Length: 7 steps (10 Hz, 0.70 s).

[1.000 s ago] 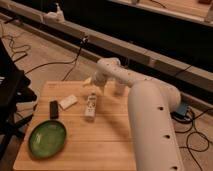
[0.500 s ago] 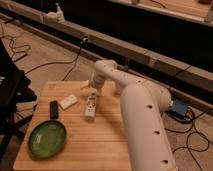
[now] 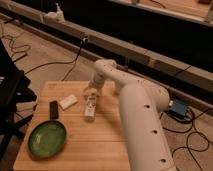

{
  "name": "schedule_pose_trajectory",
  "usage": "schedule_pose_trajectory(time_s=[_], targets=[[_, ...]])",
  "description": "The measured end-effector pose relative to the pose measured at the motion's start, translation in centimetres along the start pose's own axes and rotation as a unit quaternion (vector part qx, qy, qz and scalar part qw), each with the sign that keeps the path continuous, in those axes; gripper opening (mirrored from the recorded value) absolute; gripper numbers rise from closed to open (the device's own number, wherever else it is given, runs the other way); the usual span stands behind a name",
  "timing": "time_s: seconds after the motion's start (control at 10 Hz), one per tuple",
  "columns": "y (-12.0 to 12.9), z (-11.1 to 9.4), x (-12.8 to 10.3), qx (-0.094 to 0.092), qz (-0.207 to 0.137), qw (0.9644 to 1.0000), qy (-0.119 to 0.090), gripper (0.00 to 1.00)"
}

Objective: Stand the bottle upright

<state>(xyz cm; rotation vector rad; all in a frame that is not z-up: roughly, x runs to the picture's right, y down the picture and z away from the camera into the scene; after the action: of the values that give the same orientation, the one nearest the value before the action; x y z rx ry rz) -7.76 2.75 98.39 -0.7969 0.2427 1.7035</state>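
Now the gripper [image 3: 92, 91] has come down to the far end of the lying bottle [image 3: 90, 108], so lifting seems next, but whether it grips I cannot tell.

arm [image 3: 137, 107]: elbow bent, stretched forward | tool [image 3: 91, 93]: low, pointing down

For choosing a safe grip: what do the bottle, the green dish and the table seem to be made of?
The bottle, lying right by the gripper: probably plastic, whitish and matte with a darker label. The green dish: perhaps glazed ceramic or plastic; slight sheen. The table: wood, pale planks with seams.
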Motion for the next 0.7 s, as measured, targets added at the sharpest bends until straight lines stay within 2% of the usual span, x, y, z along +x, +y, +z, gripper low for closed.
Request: schedule_pose_trajectory(time_s=[0.2, 0.3, 0.4, 0.6, 0.7], targets=[[0.3, 0.1, 0.2, 0.005, -0.006, 1.0000, 0.001, 0.24], [0.1, -0.1, 0.1, 0.008, -0.007, 0.9999, -0.001, 0.11], [0.0, -0.3, 0.0, 0.011, -0.007, 0.9999, -0.003, 0.04], [0.3, -1.0, -0.5, 0.011, -0.009, 0.9998, -0.012, 0.00], [1.8, -5.2, -2.8, -0.013, -0.013, 0.9983, -0.055, 0.00]])
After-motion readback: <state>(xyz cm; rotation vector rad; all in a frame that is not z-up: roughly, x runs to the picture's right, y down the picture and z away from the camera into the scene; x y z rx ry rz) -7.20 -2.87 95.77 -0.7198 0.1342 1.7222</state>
